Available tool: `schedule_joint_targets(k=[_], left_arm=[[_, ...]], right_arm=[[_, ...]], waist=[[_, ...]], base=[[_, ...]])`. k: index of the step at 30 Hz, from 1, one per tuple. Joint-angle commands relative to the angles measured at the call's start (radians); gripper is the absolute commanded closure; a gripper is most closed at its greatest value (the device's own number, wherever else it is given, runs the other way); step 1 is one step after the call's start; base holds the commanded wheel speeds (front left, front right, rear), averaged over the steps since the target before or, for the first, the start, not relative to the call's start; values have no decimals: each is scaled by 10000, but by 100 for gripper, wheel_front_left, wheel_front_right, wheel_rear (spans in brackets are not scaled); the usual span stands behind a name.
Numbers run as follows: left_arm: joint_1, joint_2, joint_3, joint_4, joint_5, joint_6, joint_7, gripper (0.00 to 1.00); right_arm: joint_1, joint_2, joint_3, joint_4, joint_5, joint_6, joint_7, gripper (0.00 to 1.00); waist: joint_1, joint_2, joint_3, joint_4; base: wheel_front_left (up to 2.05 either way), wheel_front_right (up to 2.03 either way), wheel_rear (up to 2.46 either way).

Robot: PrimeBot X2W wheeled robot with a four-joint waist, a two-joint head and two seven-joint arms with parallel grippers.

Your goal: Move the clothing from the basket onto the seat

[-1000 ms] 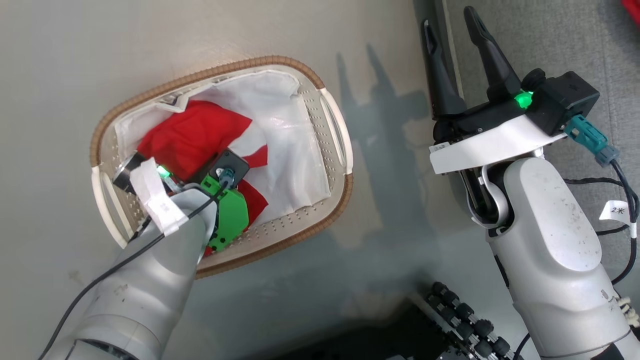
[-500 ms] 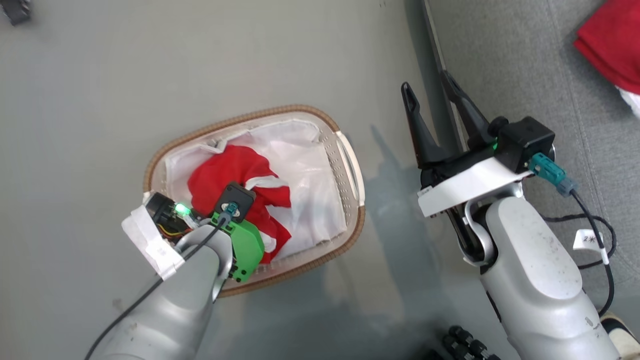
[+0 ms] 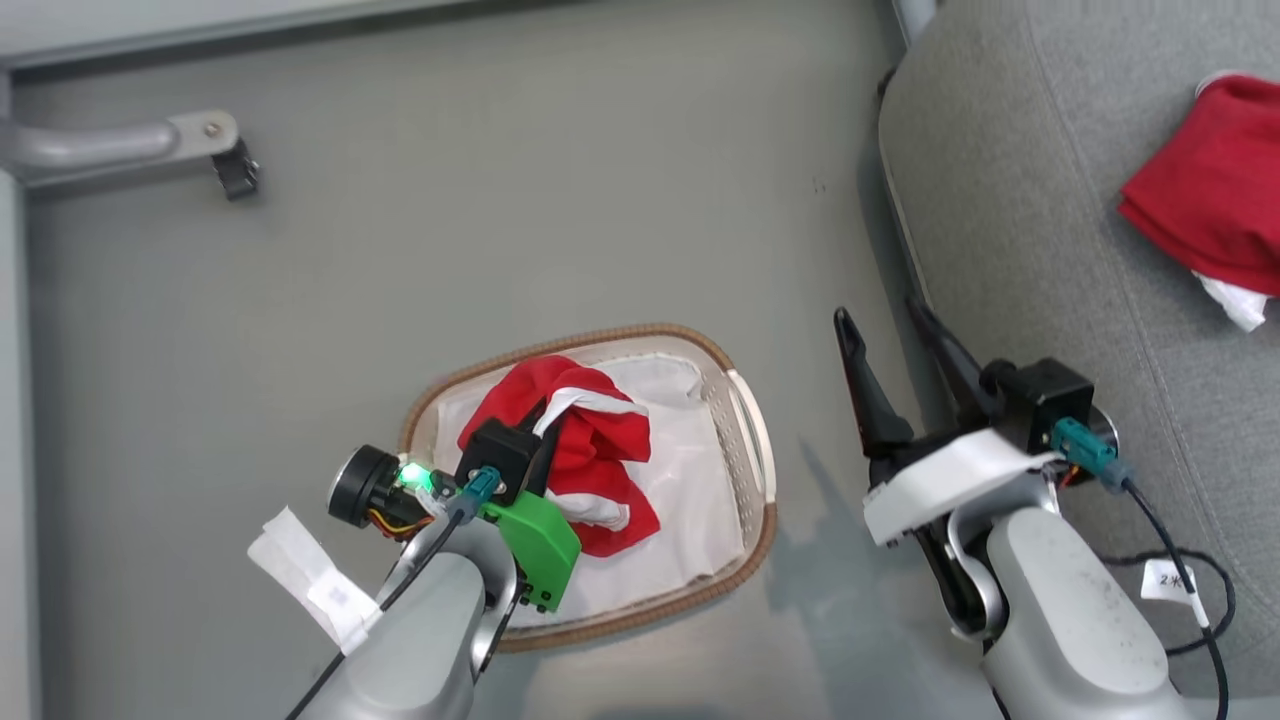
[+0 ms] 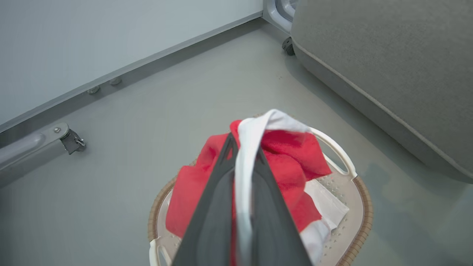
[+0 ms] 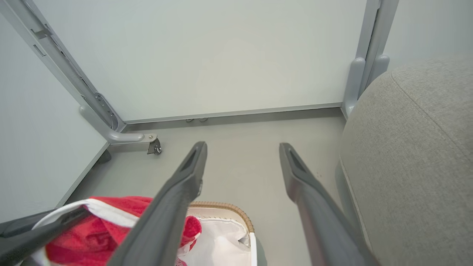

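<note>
The left tool pinches the red clothing by its white stripe, so it hangs bunched over the basket, ready to go to the grey seat. The right tool is spread wide, holding nothing.

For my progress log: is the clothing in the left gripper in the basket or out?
Partly out. The left gripper, shut on the clothing, holds it bunched above the basket; the lower folds seem to hang inside.
</note>
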Motion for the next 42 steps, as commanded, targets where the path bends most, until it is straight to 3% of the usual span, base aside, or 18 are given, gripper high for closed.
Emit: schedule_joint_targets(k=[1,15,28,37,42], left_arm=[[310,10,88,-263,-83,79,-31,100],[707,15,1203,-2946,-158,222,-34,100],[-243,17,1089,-5309,-880,347,-20,100],[-444,19,853,-5493,-1154,568,-19,100],[-382,19,735,-5474,-1244,602,-19,100]], right_arm=[[318,-52,-56,98,-38,-14,-47,0],[1554,-49,-238,299,97,-14,-47,0],[2068,-49,-121,369,234,-14,-47,0],[2048,-44,50,265,275,-14,-47,0],[1606,-44,899,-268,402,-14,-47,0]], waist=[[1,0,-1091,574],[1,0,-2381,813],[1,0,-2779,774],[1,0,-2686,715],[1,0,-2633,710]], base=[[0,0,0],[0,0,0],[0,0,0],[0,0,0],[0,0,0]])
